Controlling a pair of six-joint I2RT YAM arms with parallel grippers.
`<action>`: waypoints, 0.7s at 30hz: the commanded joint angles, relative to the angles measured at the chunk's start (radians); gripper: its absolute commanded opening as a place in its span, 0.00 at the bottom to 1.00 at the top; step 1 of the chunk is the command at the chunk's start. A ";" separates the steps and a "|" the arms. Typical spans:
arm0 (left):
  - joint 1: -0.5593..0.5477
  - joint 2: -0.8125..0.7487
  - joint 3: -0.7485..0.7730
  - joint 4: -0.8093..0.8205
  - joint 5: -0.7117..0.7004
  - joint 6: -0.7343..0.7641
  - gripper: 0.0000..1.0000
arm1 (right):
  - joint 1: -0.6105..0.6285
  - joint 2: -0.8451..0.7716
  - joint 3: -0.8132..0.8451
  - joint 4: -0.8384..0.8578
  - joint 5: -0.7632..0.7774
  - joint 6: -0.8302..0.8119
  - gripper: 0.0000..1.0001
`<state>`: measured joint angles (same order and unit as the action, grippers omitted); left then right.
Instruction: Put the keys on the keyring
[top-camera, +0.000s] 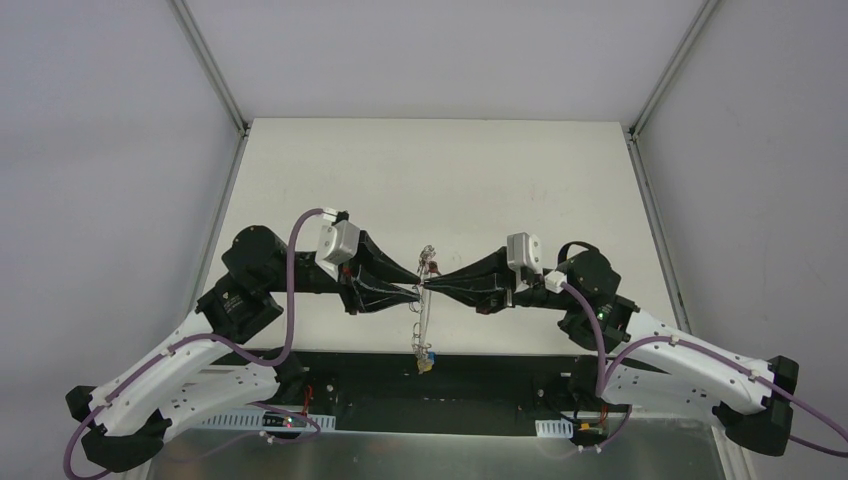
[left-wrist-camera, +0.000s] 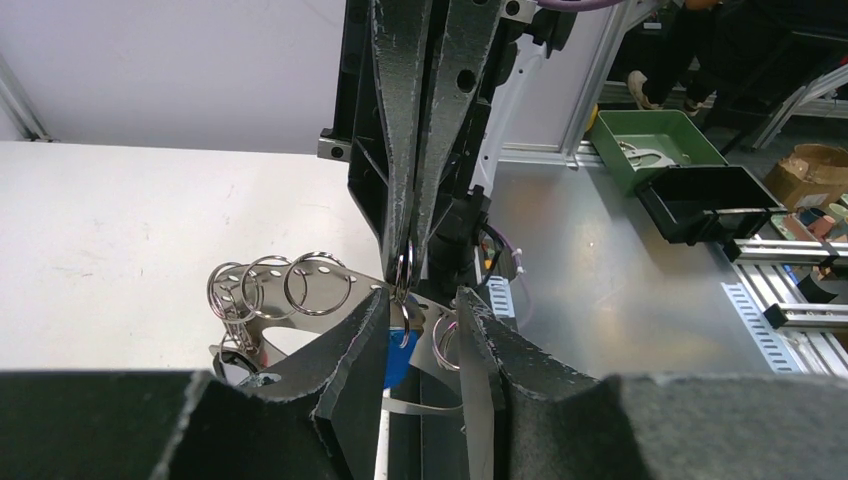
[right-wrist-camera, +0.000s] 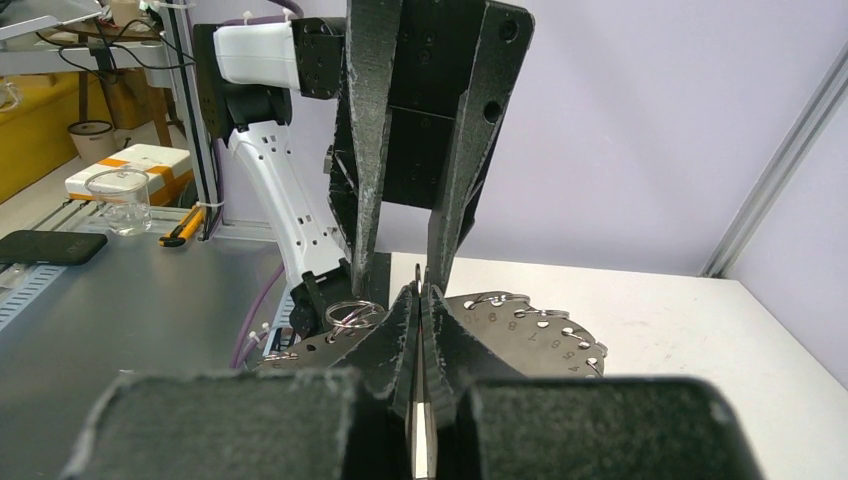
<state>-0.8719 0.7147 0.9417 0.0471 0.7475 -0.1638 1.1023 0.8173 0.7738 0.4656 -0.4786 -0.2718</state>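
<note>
We see the two grippers meeting tip to tip above the table (top-camera: 520, 180), near its front edge. The right gripper (top-camera: 431, 288) has its fingers pressed together on the keyring (top-camera: 424, 325) — a thin, silvery curved plate with numbered holes, strung with small rings (left-wrist-camera: 300, 285) — which is held in the air between the arms. The left gripper (top-camera: 416, 291) is spread, its fingers standing either side of the right gripper's tips. A blue-headed key (left-wrist-camera: 398, 355) hangs at one end of the keyring, clear of the left fingers.
</note>
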 joint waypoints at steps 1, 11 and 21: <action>-0.009 -0.008 0.009 0.033 -0.021 0.013 0.30 | 0.012 -0.009 0.020 0.132 0.002 -0.019 0.00; -0.010 -0.007 0.011 0.032 -0.028 0.020 0.22 | 0.027 -0.004 0.029 0.127 -0.011 -0.020 0.00; -0.011 0.027 0.020 0.030 0.006 0.013 0.04 | 0.034 -0.004 0.028 0.146 -0.006 -0.022 0.00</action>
<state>-0.8719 0.7242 0.9417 0.0471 0.7292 -0.1574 1.1240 0.8204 0.7738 0.4896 -0.4786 -0.2764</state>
